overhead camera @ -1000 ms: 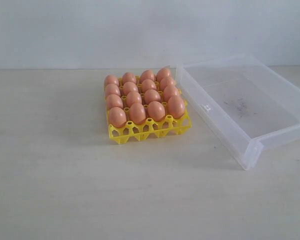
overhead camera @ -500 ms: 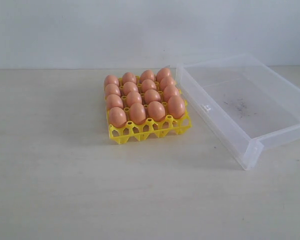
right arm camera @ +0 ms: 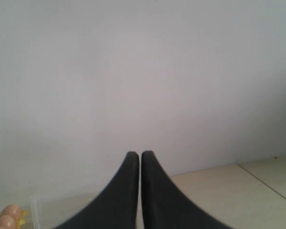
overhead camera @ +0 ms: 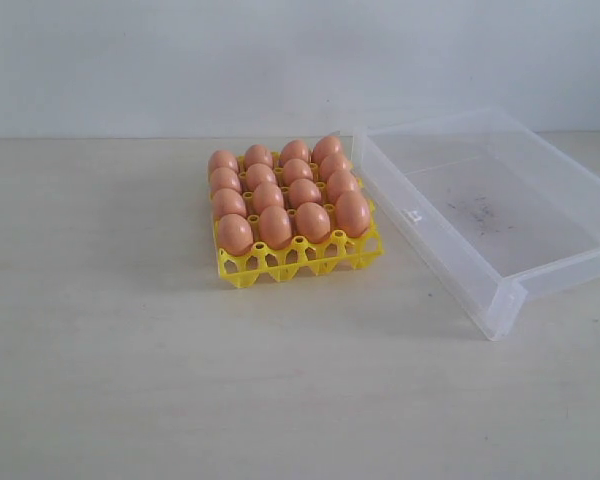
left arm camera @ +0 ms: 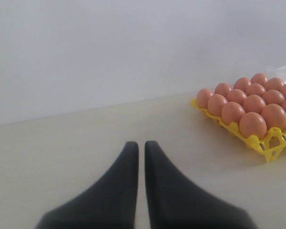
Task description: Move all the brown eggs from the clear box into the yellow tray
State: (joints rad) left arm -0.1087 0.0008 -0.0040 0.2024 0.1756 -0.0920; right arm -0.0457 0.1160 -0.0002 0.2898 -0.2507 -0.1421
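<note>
Though absent from exterior view, left gripper (left arm camera: 139,143) closed, right gripper (right arm camera: 137,153) closed, empty

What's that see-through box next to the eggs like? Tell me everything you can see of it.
The clear box is a shallow rectangular container of transparent plastic with low walls. It sits flat on the table, turned at an angle, just right of the yellow tray in the exterior view; whether they touch is unclear. It is empty, its floor faintly smudged.
</note>
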